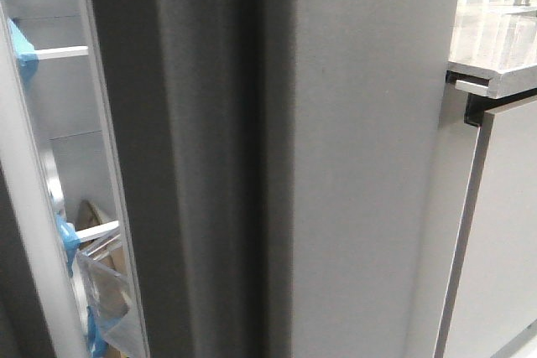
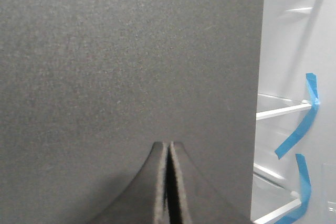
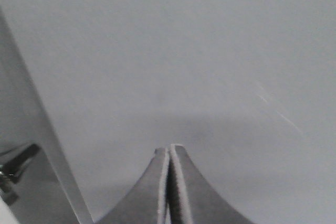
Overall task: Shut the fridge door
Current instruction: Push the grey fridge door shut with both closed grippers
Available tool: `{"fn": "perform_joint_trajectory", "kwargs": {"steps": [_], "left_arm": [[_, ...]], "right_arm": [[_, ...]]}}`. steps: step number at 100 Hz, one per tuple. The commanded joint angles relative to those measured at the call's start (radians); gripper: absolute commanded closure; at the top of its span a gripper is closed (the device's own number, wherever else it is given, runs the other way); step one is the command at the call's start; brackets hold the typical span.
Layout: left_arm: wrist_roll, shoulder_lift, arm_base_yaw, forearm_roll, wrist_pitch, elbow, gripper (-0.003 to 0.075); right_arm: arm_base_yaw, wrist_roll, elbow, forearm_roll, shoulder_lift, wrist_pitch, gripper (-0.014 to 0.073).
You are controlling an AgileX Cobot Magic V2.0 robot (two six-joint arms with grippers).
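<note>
The fridge door (image 1: 352, 165) is a tall dark grey matte panel that fills the middle of the front view, standing open, with a shadowed vertical groove (image 1: 243, 165) in its thick edge. In the left wrist view the door (image 2: 126, 51) fills most of the picture. My left gripper (image 2: 168, 148) is shut and empty, its tips close to or against the panel. My right gripper (image 3: 168, 150) is shut and empty, close in front of a pale grey cabinet front (image 3: 184, 51). Neither gripper shows in the front view.
The fridge interior is open at the left, with white shelves (image 1: 59, 53), blue tape strips (image 2: 299, 129) and a plastic bag (image 1: 105, 291). A stone counter (image 1: 495, 39) sits over the pale cabinet front (image 1: 503, 232) at the right.
</note>
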Motion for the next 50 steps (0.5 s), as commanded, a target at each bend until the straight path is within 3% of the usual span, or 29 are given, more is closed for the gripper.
{"fn": "perform_joint_trajectory", "kwargs": {"steps": [1, 50], "left_arm": [[-0.005, -0.02, -0.004, -0.006, -0.072, 0.035, 0.074], [-0.005, -0.02, -0.004, -0.006, -0.072, 0.035, 0.074]], "right_arm": [[0.011, -0.02, -0.059, 0.02, 0.06, -0.081, 0.0638], [0.148, -0.059, -0.088, 0.025, 0.259, -0.257, 0.0638]]}}
